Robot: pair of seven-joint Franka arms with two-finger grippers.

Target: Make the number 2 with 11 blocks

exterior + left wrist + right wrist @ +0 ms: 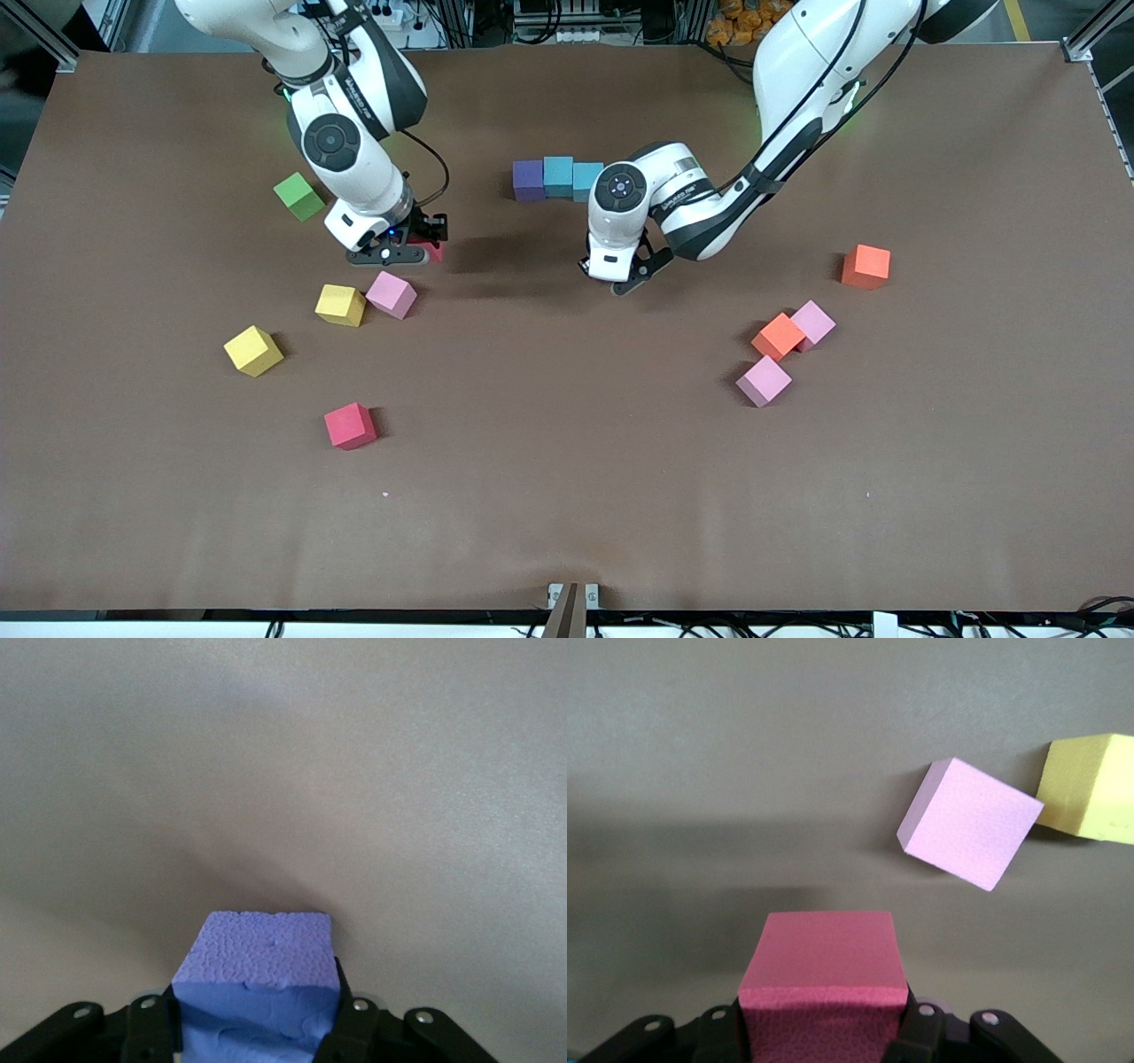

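Observation:
A purple block (529, 180) and two light blue blocks (558, 175) (585, 180) stand in a row at mid-table. My left gripper (625, 282) (255, 1020) is low by that row's blue end, shut on another purple block (257, 970) that the hand hides in the front view. My right gripper (412, 252) (824, 1023) is shut on a red block (434, 252) (824, 979), raised near a pink block (391, 294) (970, 824) and a yellow block (340, 305) (1091, 788).
A green cube (299, 196), a second yellow block (253, 351) and a red block (351, 425) lie toward the right arm's end. Two orange blocks (866, 267) (778, 336) and two pink blocks (812, 323) (763, 381) lie toward the left arm's end.

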